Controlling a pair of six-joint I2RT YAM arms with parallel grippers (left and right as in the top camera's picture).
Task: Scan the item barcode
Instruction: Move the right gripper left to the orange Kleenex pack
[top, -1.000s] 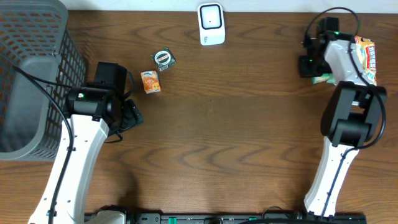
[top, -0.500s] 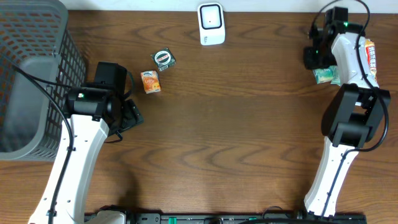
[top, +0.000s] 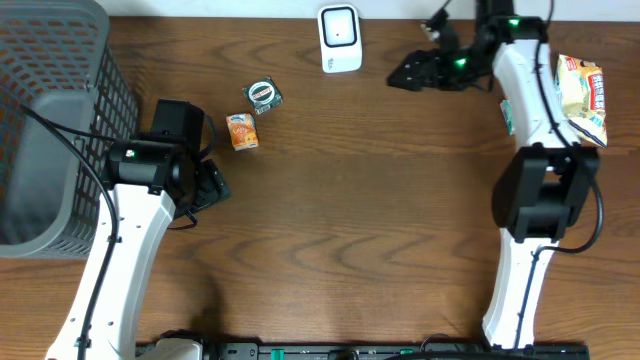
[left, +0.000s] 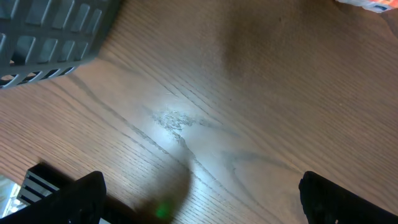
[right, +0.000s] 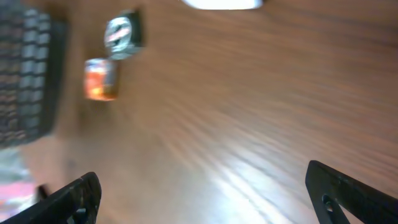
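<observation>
A white barcode scanner (top: 340, 38) stands at the table's back edge. Left of it lie a small orange carton (top: 242, 131) and a round tin (top: 265, 94). My right gripper (top: 415, 62) hovers open and empty just right of the scanner. Its wrist view is blurred and shows the orange carton (right: 101, 79), the round tin (right: 121, 34) and the scanner's lower edge (right: 224, 3) beyond its fingers (right: 354, 193). My left gripper (top: 207, 186) is open and empty over bare wood, below and left of the carton. The left wrist view shows its fingers (left: 81, 199) far apart.
A grey mesh basket (top: 50, 120) fills the left end, and its wall (left: 50, 31) shows in the left wrist view. Snack packets (top: 580, 90) lie at the far right, with a green packet (top: 507, 117) beside the right arm.
My right gripper has opened and swung left from the packets at the far right to beside the scanner, leaving the green packet on the table. The left arm has not moved.
</observation>
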